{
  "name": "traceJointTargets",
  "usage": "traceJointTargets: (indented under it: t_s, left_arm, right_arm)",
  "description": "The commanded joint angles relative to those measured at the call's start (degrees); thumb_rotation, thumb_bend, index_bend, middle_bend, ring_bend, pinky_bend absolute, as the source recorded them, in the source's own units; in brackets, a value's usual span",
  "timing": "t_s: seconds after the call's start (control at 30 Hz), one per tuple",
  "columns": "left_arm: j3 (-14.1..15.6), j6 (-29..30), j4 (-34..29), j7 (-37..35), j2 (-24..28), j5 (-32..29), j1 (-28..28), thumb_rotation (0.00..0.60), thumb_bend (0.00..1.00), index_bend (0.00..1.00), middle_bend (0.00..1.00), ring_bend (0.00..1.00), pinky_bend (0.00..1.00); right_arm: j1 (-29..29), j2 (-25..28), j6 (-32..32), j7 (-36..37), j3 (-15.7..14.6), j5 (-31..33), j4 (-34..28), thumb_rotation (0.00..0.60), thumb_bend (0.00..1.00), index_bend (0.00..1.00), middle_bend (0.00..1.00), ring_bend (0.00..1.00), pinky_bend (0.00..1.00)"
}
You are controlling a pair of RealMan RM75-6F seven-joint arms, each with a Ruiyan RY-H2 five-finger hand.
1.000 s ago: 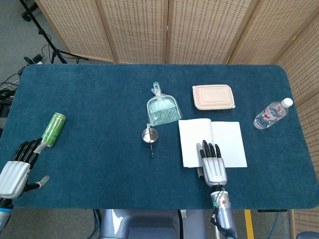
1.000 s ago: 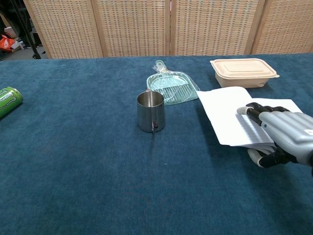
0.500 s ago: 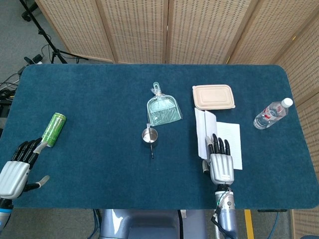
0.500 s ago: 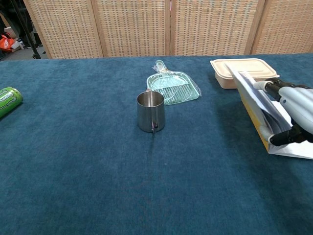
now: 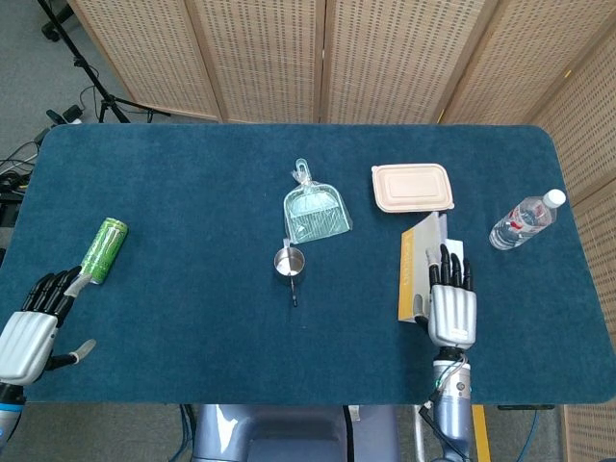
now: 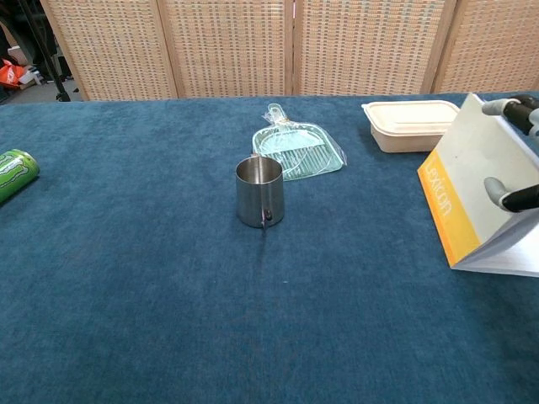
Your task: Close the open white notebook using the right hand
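White notebook: cover tilting past upright, nearly closed. Right robot hand holding its raised cover, tipping it shut. Left robot hand idling, fingers loosely spread.

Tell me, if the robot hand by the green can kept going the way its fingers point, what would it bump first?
Most likely the green can. The left robot hand points up the table toward it, fingertips nearly at the can's near end, though height is hard to judge.

Deep blue table, fuzzy looking. White notebook with an orange strip down the spine. Green can, pale teal dustpan, shiny steel cup, beige lidded box. Silver hand with black fingers.
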Motion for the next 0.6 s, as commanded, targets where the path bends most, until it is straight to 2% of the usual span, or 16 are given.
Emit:
traceJointTargets:
  t_s: [0.03,0.23,0.3,0.43,0.6]
  left_arm:
    - [0.0,0.0,0.0,0.0,0.0,0.0,0.0,0.600,0.19,0.00,0.00,0.00,0.00]
    - [-0.1,0.1,0.0,-0.1,0.1,-0.3,0.1,0.600,0.19,0.00,0.00,0.00,0.00]
    - [-0.2,0.1,0.1,-0.1,0.1,-0.5,0.1,0.600,0.19,0.00,0.00,0.00,0.00]
    - [-0.4,-0.1,0.2,-0.1,0.1,-0.9,0.0,0.600,0.19,0.00,0.00,0.00,0.00]
    - [-0.7,-0.7,0.7,0.0,-0.3,-1.6,-0.3,0.600,0.18,0.00,0.00,0.00,0.00]
  right_arm:
    - [-0.3,1.3,0.1,0.2,0.6,0.6,-0.1,0.600,0.52,0.00,0.00,0.00,0.00]
    - [-1.4,5.4,-1.7,4.2,0.2,0.5,-0.7,0.600,0.47,0.00,0.00,0.00,0.00]
    - [-1.9,8.3,-3.3,6.8,-1.3,-1.3,-1.1,0.600,0.46,0.00,0.00,0.00,0.00]
    - [-2.8,14.9,-7.0,11.7,-4.8,-4.9,-1.5,0.600,0.37,0.00,0.00,0.00,0.00]
    - [-4.4,19.9,-6.2,15.4,-8.7,-12.0,2.0,0.600,0.29,0.00,0.00,0.00,0.00]
